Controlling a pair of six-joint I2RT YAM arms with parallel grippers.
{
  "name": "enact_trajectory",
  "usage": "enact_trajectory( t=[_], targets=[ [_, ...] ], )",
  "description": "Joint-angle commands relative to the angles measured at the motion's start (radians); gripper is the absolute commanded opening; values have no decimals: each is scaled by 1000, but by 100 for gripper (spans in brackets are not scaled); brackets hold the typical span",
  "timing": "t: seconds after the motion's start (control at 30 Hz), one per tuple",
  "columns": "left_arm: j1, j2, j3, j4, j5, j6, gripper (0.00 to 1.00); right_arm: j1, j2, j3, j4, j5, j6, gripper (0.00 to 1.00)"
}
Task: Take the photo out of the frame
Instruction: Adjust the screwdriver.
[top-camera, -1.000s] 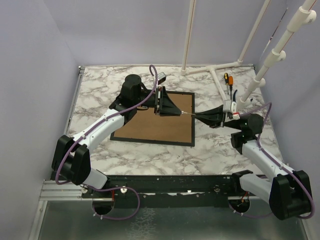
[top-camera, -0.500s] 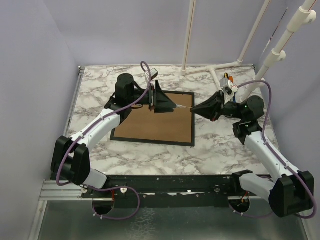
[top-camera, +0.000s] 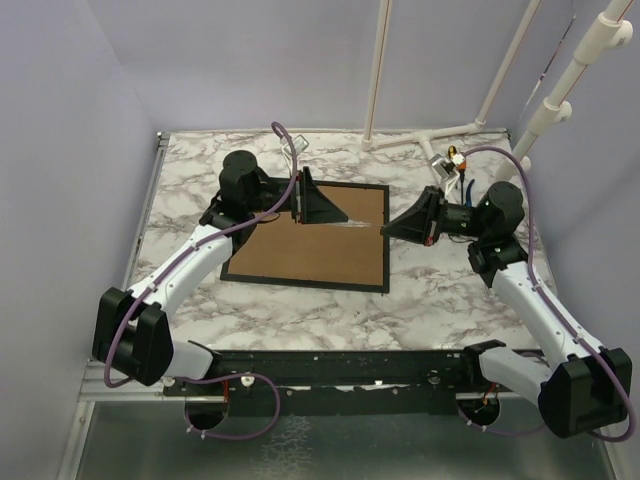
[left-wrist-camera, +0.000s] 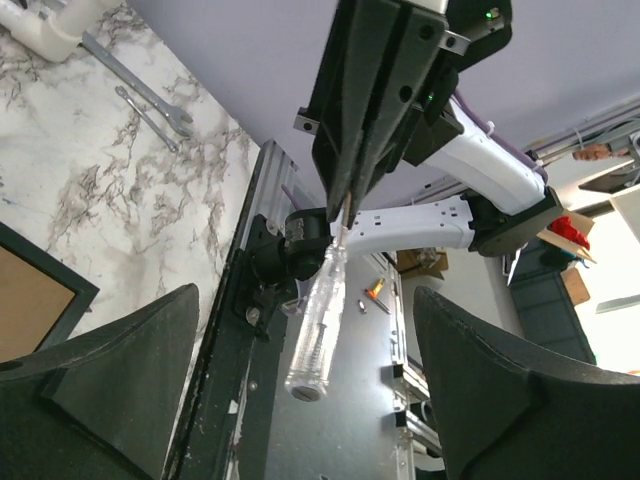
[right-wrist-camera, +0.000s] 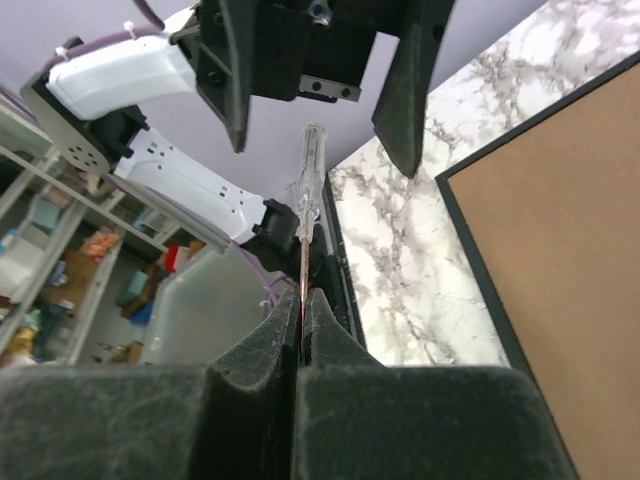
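Observation:
The frame (top-camera: 310, 250) lies face down mid-table, its brown back up inside a thin black border; one corner (left-wrist-camera: 40, 300) and one side (right-wrist-camera: 560, 250) show in the wrist views. The photo is hidden. Over the frame's far right corner hangs a clear-handled screwdriver (top-camera: 362, 224). My right gripper (top-camera: 392, 228) (right-wrist-camera: 300, 305) is shut on its thin metal shaft. My left gripper (top-camera: 340, 217) (left-wrist-camera: 305, 300) stands open, its fingers (right-wrist-camera: 410, 90) wide apart on either side of the clear handle (left-wrist-camera: 318, 330) without touching it.
An orange-handled tool (top-camera: 455, 158) and a white pipe stand (top-camera: 430, 140) sit at the back right. Two wrenches (left-wrist-camera: 150, 100) lie on the marble beside the frame. Purple walls close in the left, back and right.
My left gripper has opened, let go of the screwdriver handle and drawn back a little to the left. The right gripper has kept the shaft and turned in place.

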Motion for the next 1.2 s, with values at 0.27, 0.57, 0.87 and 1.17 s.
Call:
enact_trajectory(
  t=[0.27, 0.57, 0.87, 1.17],
  targets=[
    [-57, -44, 11, 33, 14, 43, 76, 7, 40, -15, 164, -35, 254, 1],
    [-78, -41, 25, 43, -2, 30, 68, 7, 54, -33, 174, -31, 250, 1],
    [-82, -43, 28, 54, 0, 16, 56, 7, 64, -41, 175, -29, 248, 1],
    [-83, -46, 25, 61, 2, 11, 39, 7, 70, -45, 189, -20, 259, 1]
  ],
)
